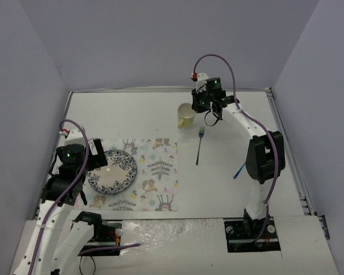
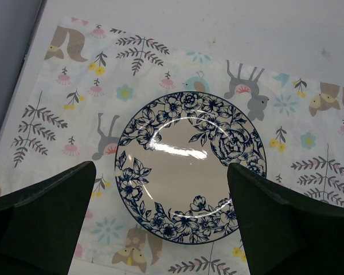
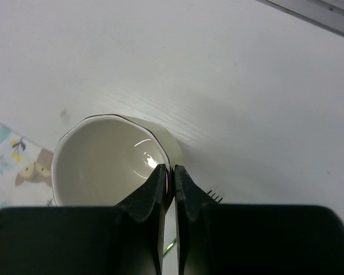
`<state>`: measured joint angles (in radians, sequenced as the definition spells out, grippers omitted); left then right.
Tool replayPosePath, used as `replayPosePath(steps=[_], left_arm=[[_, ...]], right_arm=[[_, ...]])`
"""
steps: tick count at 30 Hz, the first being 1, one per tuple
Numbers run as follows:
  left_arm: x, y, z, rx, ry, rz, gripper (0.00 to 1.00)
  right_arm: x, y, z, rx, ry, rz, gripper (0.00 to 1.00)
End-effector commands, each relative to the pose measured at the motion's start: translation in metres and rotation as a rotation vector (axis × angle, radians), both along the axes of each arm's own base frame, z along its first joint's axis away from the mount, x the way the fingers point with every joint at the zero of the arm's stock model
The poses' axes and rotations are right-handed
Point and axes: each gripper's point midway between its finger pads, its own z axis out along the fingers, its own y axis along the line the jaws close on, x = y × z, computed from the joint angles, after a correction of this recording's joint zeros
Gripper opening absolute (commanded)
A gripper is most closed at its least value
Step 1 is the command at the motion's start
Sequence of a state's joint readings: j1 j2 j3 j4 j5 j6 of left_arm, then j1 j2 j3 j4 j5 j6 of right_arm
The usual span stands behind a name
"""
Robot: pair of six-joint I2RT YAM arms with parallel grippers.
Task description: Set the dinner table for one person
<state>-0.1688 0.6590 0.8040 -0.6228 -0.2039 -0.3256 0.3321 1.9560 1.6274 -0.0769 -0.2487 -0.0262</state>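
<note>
White and matte, the desk (image 1: 218, 192) fills most of the overhead view, with thin metal edging along its far and right sides. It carries nearly everything else in the scene.

A floral-printed placemat (image 1: 157, 172) lies on its left-centre part. A plate (image 1: 112, 172) with a blue flower border sits on the left portion of that cloth. The left claw (image 2: 160, 166) hangs above the plate. Its two dark fingers are spread wide, one to each side of the plate in its wrist view, and they hold nothing.

A pale yellow cup (image 1: 186, 116) is held in the air above bare desk, off the placemat and beyond its far right corner. The right claw (image 3: 171, 171) is at the cup's rim with its fingers pressed almost together. One fingertip sits inside the rim and the other outside, pinching the cup's wall.

A fork (image 1: 199, 146) lies flat just right of the placemat, its tines toward the cup and its green handle toward the arms. Further right is a blue utensil (image 1: 239, 171), partly hidden by the right arm, and its kind cannot be made out.
</note>
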Motion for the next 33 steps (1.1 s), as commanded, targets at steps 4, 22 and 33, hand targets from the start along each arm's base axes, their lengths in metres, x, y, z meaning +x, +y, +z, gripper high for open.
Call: replayPosePath(steps=[4, 22, 33], left_arm=[[0.008, 0.002, 0.011, 0.004, -0.05, 0.008, 0.97], [0.009, 0.003, 0.01, 0.008, -0.047, 0.011, 0.97], [0.008, 0.003, 0.01, 0.007, -0.046, 0.01, 0.97]], right_arm=[[-0.039, 0.04, 0.08, -0.007, -0.229, 0.505, 0.0], [-0.092, 0.134, 0.059, -0.109, -0.29, 0.962, 0.0], [-0.096, 0.157, 0.039, -0.085, -0.254, 1.024, 0.0]])
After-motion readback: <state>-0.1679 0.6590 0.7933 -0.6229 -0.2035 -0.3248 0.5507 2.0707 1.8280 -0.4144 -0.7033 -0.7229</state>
